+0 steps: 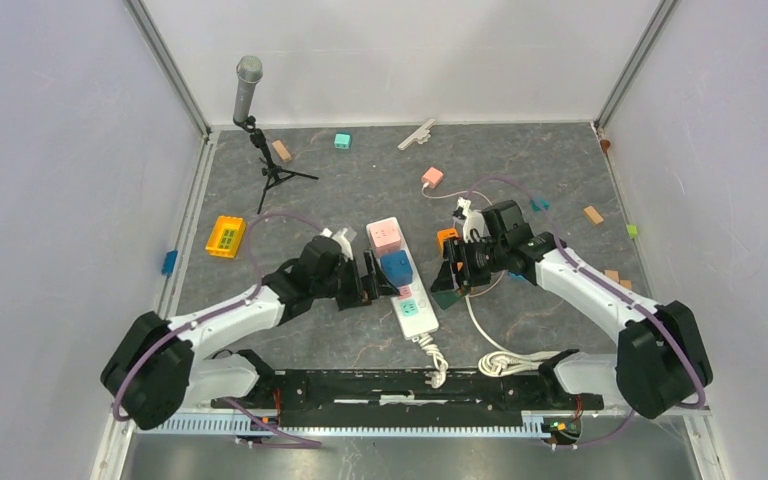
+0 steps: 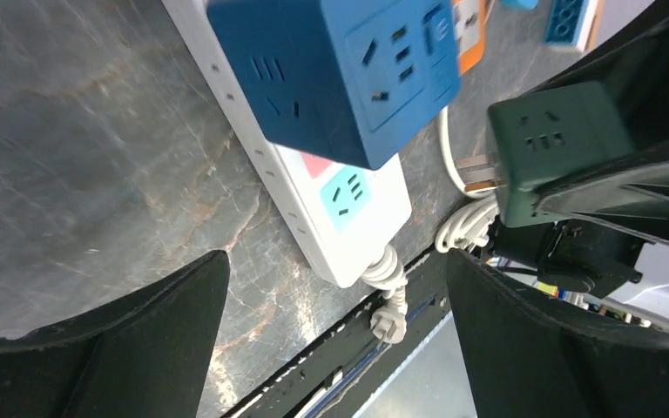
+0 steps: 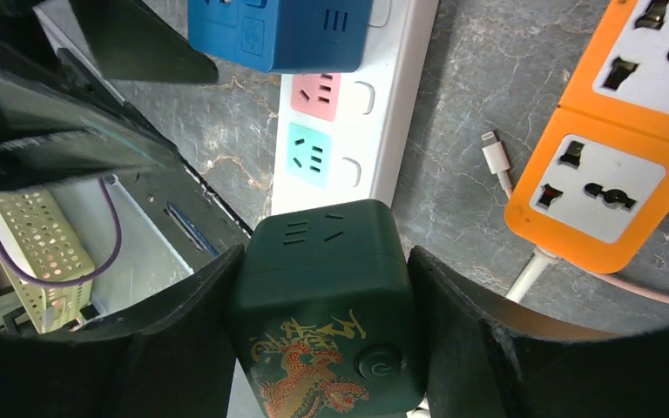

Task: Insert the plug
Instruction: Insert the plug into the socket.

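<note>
A white power strip (image 1: pixel 412 300) lies mid-table with a pink cube (image 1: pixel 386 235) and a blue cube (image 1: pixel 396 266) plugged into it. Its free pink socket (image 3: pixel 316 94) and teal socket (image 3: pixel 309 157) show in the right wrist view. My right gripper (image 3: pixel 322 340) is shut on a dark green cube plug (image 3: pixel 322 296) with a dragon print and holds it just right of the strip's near end. The cube's metal prongs (image 2: pixel 479 174) point towards the strip. My left gripper (image 2: pixel 335 331) is open, at the strip's left side, next to the blue cube.
An orange power strip (image 3: pixel 618 131) and a loose white cable connector (image 3: pixel 495 157) lie right of the white strip. The strip's cord (image 1: pixel 430 355) and a coiled white cable (image 1: pixel 505 362) lie near the front rail. A microphone stand (image 1: pixel 250 90) and a yellow block (image 1: pixel 226 236) are at the left.
</note>
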Tool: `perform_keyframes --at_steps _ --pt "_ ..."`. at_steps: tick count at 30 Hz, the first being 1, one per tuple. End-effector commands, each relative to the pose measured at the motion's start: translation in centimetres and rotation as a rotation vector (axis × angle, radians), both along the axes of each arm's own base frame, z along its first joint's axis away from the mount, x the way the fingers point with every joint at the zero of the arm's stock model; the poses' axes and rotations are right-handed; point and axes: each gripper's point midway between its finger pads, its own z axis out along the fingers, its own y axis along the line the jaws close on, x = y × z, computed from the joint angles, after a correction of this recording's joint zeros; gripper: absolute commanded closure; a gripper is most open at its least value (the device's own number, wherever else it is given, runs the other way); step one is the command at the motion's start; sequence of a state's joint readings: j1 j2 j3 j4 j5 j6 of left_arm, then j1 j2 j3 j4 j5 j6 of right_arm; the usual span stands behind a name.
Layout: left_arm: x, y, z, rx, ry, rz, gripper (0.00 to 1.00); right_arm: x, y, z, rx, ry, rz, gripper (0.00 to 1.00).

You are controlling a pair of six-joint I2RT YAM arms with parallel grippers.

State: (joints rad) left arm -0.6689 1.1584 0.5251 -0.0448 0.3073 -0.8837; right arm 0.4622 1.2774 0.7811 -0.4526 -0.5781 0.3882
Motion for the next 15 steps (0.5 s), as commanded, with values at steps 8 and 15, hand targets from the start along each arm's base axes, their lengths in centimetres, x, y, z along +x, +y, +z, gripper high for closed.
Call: perform_keyframes --at_steps 8,15 --pt "-2.4 -8.5 -1.5 -0.130 0.124 -0.048 0.01 2.2 -0.5 3.2 -0.038 -0.126 0.031 1.00" --pt "-1.1 -10.8 0.1 -0.232 0.050 -0.025 0.02 2.8 -2.0 2.8 -0.129 -0.161 -0.011 0.98"
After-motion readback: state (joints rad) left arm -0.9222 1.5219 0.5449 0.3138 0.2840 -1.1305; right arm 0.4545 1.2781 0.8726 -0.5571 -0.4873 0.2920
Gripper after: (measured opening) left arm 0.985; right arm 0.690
